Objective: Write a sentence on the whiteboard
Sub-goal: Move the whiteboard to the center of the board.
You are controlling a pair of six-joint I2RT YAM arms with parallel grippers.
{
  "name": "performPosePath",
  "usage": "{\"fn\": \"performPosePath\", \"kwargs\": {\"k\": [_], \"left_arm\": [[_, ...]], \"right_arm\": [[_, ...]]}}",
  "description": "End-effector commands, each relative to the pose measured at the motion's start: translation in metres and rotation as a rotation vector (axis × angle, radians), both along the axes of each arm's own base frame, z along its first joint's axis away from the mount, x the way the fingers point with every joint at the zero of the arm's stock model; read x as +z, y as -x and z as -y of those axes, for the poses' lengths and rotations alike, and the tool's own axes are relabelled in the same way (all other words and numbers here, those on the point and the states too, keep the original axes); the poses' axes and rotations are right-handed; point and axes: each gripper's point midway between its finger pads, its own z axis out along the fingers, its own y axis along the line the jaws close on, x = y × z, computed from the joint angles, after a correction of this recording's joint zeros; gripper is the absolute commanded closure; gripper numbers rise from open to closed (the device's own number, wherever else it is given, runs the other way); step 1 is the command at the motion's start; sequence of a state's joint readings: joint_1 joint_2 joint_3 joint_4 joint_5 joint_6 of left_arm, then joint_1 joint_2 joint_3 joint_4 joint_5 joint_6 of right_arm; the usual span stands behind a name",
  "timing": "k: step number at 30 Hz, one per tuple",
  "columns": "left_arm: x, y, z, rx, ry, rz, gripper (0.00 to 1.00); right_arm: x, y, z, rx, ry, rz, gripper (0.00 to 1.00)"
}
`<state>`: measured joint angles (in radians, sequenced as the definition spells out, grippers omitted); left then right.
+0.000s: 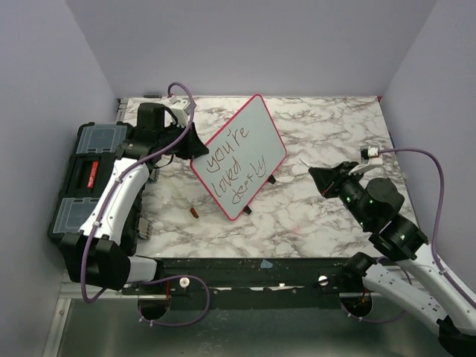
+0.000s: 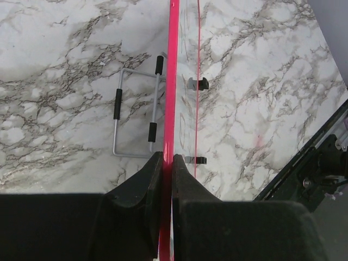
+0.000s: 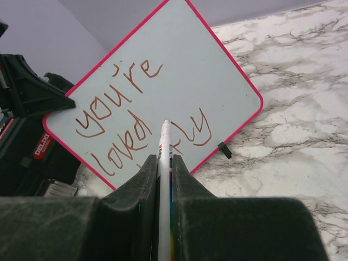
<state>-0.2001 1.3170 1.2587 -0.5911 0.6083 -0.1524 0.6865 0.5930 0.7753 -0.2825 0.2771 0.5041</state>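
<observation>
Red-framed glossy white rectangular whiteboard [image 1: 239,152] stands tilted on the marbled surface [image 1: 327,130], left of centre, its frame clenched in our left end effector [image 2: 167,159]. Our right end effector [image 3: 165,159] grasps a slim white marker [image 3: 166,136], well apart from the board. The writing looks complete to us, so next comes a gentle release.

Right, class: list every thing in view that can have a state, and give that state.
whiteboard: held tilted, writing on it
left gripper: shut on the whiteboard's frame
right gripper: shut on the marker
marker: held, tip clear of the whiteboard
toolbox: closed
wire stand: standing open
</observation>
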Motion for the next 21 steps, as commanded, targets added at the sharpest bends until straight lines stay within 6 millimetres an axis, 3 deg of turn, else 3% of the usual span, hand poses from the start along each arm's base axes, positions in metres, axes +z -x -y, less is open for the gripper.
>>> {"fn": "performPosePath", "kwargs": {"k": [1, 12, 21], "left_arm": [[-0.078, 0.044, -0.006, 0.021, -0.082, -0.370, 1.00], [-0.098, 0.065, -0.004, 0.013, -0.054, -0.417, 1.00], [-0.097, 0.096, -0.017, 0.050, -0.097, -0.443, 1.00]], "right_arm": [[0.009, 0.005, 0.013, -0.035, 0.006, 0.020, 0.99], [0.004, 0.009, 0.020, -0.059, 0.002, 0.019, 0.99], [0.003, 0.011, 0.022, -0.063, -0.012, 0.015, 0.99]]}}
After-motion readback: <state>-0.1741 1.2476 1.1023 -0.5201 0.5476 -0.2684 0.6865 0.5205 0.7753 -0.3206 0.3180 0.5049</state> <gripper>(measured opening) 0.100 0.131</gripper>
